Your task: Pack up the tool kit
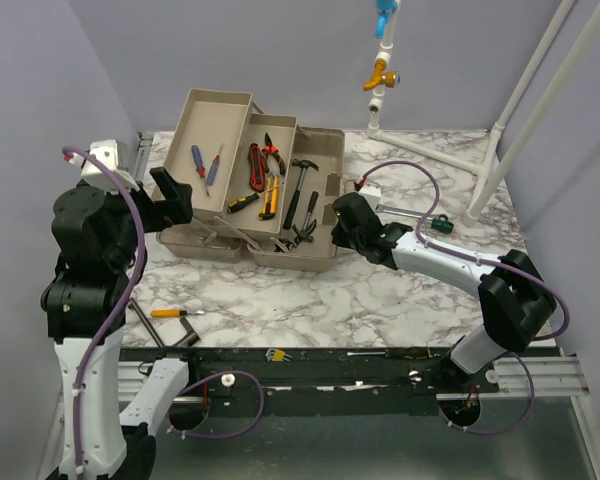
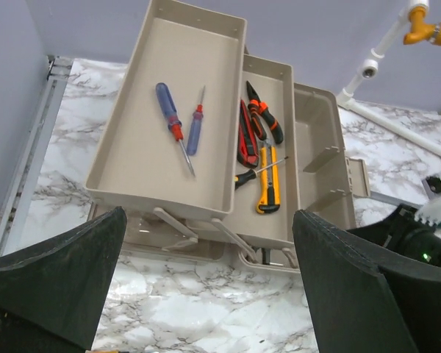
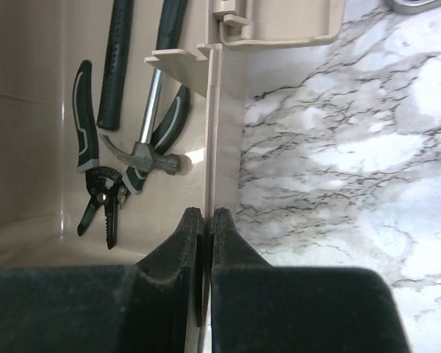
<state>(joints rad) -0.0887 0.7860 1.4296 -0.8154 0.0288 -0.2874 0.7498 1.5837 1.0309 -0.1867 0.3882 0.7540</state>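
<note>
At right-hand wall of toolbox (image 1: 325, 152), right gripper (image 3: 207, 219) pinched tight on the beige rim; left gripper (image 2: 209, 217) spread wide, hovering off the box's left end, holding nothing

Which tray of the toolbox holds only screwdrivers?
The highest, leftmost tray: it holds just two blue-handled screwdrivers. The middle tray also holds pliers and a yellow knife.
</note>
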